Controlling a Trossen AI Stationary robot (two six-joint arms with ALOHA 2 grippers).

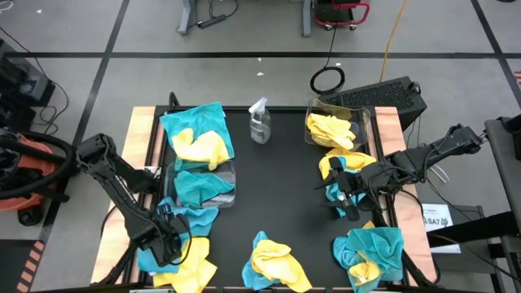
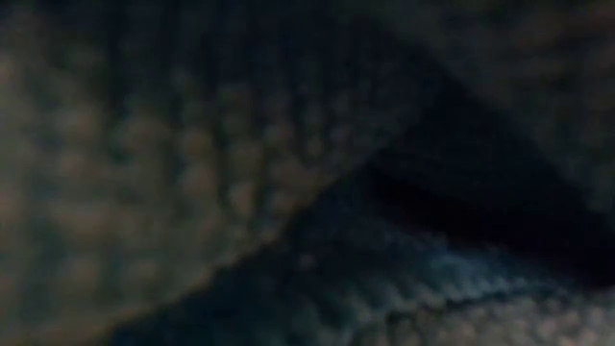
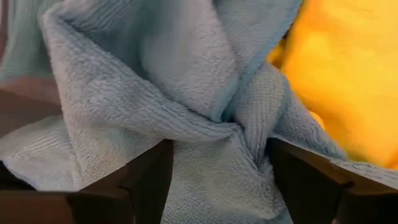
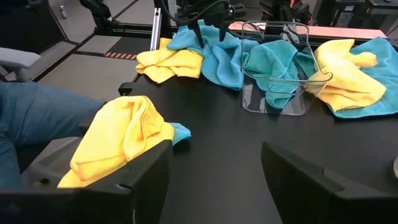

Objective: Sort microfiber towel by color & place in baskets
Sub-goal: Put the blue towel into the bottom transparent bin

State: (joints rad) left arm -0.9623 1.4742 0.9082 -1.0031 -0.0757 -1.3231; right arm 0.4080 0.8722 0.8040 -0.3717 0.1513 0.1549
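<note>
Yellow and teal microfiber towels lie in heaps on the black table. My left gripper [image 1: 168,236] points down at the near left heap, open, its fingers on either side of a raised fold of a teal towel [image 3: 186,112] with a yellow towel [image 3: 348,81] beside it. My right gripper [image 1: 346,195] hangs open above the table's right side, nothing between its fingers [image 4: 214,180]. The left basket [image 1: 203,183] holds teal towels, the far right basket [image 1: 335,126] yellow ones. My left gripper comes from above, with the bunched fold of the teal towel [image 3: 224,137] rising between its two open fingers [image 3: 149,180]. The towel lies on the heap. Whether the fingertips touch the cloth cannot be told.
A clear spray bottle [image 1: 259,122] stands at the far middle. More towel heaps lie at the far left [image 1: 195,134], near middle [image 1: 273,264], near right [image 1: 370,252] and under my right arm [image 1: 338,167]. Bare black table shows in the centre [image 1: 277,187]. Cloth blocks the low view.
</note>
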